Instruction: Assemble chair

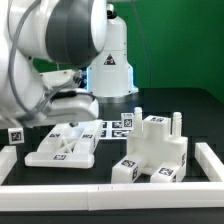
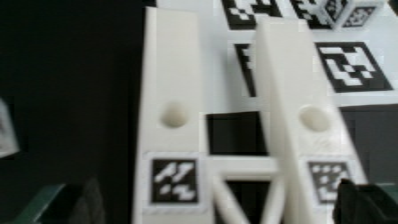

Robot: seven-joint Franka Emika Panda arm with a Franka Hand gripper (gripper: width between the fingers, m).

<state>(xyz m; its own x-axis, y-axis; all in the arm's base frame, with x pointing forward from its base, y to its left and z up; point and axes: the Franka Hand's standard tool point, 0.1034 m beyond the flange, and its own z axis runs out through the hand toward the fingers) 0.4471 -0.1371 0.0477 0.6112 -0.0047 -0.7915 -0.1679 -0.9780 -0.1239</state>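
Now the gripper is spread wide and holds nothing. In the wrist view its dark fingers sit on each side of the frame, not touching it that I can see.

The frame is flat on the table. It has two long bars, a hole in each, and a short bar joining them. In the exterior view I think it is the flat white part at 8 o'clock, under the arm. The block, more chair parts already joined, stands at 4 o'clock. The marker board lies between them, near the middle.

I think the frame is light, hard and stiff. It looks smooth, so it may slip. A good hold would be across both bars near the holes, squeezing evenly.

No box or bowl is in view. Only the rails fence the table.
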